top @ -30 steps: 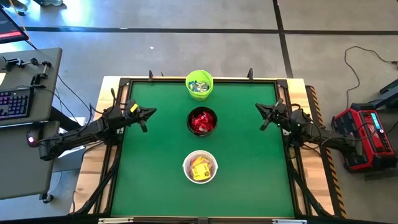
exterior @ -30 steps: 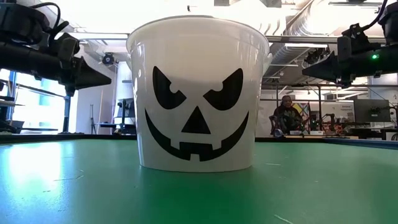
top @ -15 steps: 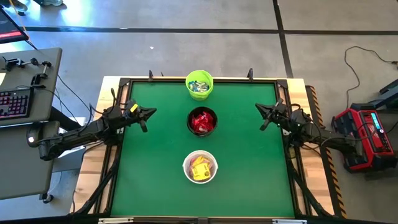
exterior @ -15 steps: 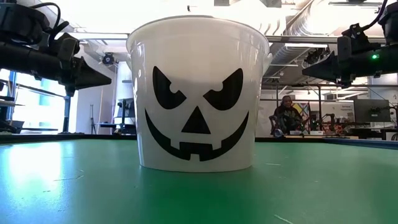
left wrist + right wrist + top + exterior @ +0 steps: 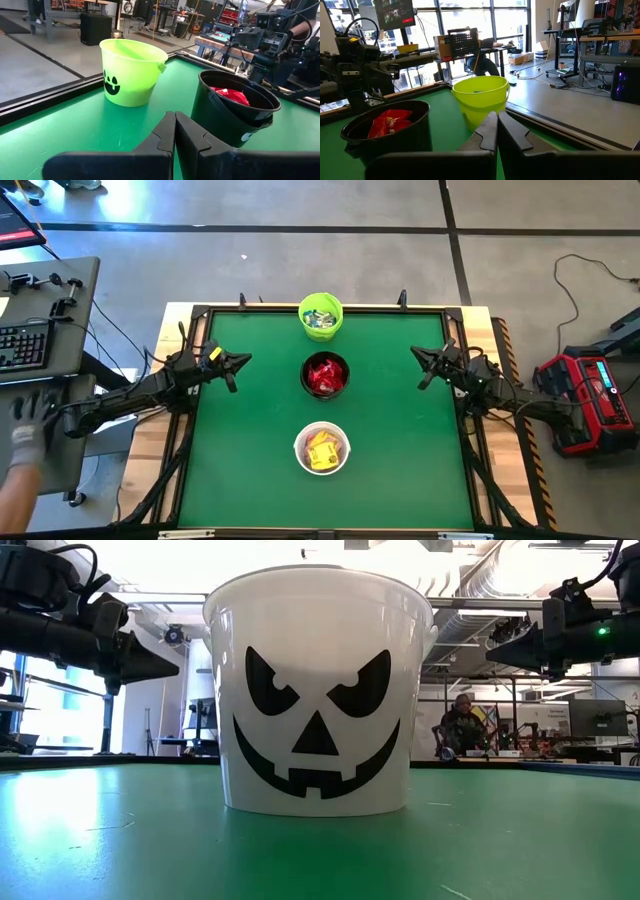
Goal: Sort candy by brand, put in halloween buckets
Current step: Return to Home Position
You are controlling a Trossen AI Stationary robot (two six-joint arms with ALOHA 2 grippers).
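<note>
From above, three buckets stand upright in a row down the middle of the green worktop (image 5: 400, 470): the lime green bucket (image 5: 321, 316) at the far edge, the black bucket (image 5: 325, 375) in the centre, and the white bucket (image 5: 321, 448) nearest. All three mouths face up, and the row's long axis runs far to near. Pale candy (image 5: 320, 320) lies in the green one, red candy (image 5: 324, 376) in the black and yellow candy (image 5: 320, 452) in the white. I see no loose packets on the worktop, so the sorting looks finished. The left claw (image 5: 232, 365) and the right claw (image 5: 428, 366) hover at opposite side edges, well apart from the buckets. A person's hand (image 5: 25, 435) shows at the picture's left edge.

At worktop height, the white bucket fills the middle with its jack-o'-lantern face turned to the camera. Both arms hang high at the sides.

From the left wrist, that claw's fingers (image 5: 162, 135) are pressed together and hold nothing. The lime bucket's face is turned towards it, and the black bucket stands nearer.

From the right wrist, its fingers (image 5: 487, 131) likewise meet and hold nothing.

To return home cleanly, each arm should draw back along its own side, claws closed, never sweeping across the row, since a nudge could tip a bucket.
</note>
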